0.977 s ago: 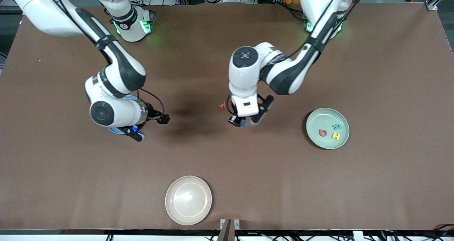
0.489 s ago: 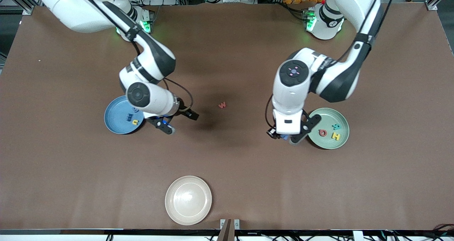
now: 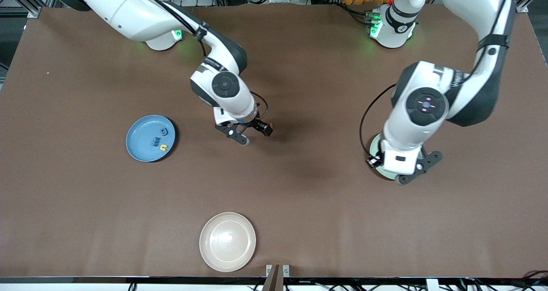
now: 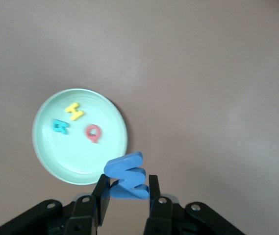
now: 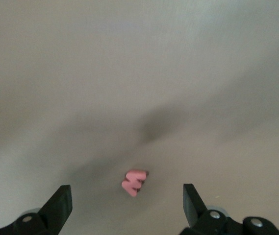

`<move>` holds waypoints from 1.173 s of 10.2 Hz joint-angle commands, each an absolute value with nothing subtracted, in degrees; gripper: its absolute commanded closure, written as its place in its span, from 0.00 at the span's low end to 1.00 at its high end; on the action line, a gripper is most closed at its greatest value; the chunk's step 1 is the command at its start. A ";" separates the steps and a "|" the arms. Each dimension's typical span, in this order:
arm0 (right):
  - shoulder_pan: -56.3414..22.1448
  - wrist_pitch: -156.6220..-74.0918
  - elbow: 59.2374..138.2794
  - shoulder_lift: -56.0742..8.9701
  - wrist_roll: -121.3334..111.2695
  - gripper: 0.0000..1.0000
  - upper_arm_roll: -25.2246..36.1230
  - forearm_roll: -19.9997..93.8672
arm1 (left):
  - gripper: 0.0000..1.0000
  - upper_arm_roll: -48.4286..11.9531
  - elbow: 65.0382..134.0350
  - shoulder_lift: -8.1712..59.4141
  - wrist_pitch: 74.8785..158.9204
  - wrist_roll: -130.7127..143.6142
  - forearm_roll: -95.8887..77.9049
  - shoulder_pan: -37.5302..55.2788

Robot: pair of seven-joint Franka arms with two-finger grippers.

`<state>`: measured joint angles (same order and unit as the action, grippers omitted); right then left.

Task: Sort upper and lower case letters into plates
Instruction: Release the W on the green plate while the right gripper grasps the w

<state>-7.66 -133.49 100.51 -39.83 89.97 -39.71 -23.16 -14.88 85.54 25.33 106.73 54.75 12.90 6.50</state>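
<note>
Brown matting is covering the whole table (image 3: 299,222) under me, with dark clutter along the edge where my two bases are standing. Nearest the front camera, a cream-white glossy plate (image 3: 227,241) is sitting alone.

Farther up the table, toward my left arm's end, my left gripper (image 4: 127,193) is hanging in the air just over the rim of the pale mint green plate (image 4: 56,161). Its fingers (image 4: 101,193) are clenched on a blue letter (image 4: 127,176), a zigzag shape I am reading as a W or an M, gripped by two of its narrow edges and sticking out past the fingertips. In the front view my own wrist is covering nearly all of that plate, so only a sliver of its rim is showing. Three letters are lying in the plate: a yellow H (image 4: 74,111), a teal letter (image 4: 61,127) just beside it, and a red Q (image 4: 93,132) near both.

Toward my right arm's end, the light blue plate (image 3: 139,143) is holding a yellow letter (image 3: 162,147), a blue letter (image 3: 155,143) just beside it and a curled blue one (image 3: 164,131) near the rim.

Over the middle of the table, my right gripper (image 5: 127,200) is hovering with its jaws spread wide and nothing between them. On the mat below it, a red letter (image 5: 134,181) shaped like a W or M is lying flat, apart from both plates.
</note>
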 commanded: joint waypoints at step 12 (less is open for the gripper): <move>-14.24 -136.32 93.17 -49.83 98.88 0.01 -35.33 -25.58 | 0.00 -15.56 91.85 27.69 101.95 39.20 5.54 -6.95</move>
<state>-13.80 -137.66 95.82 -48.15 97.51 -35.16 -24.80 -15.04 91.98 28.63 102.27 39.98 7.08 -6.59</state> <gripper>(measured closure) 0.004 0.515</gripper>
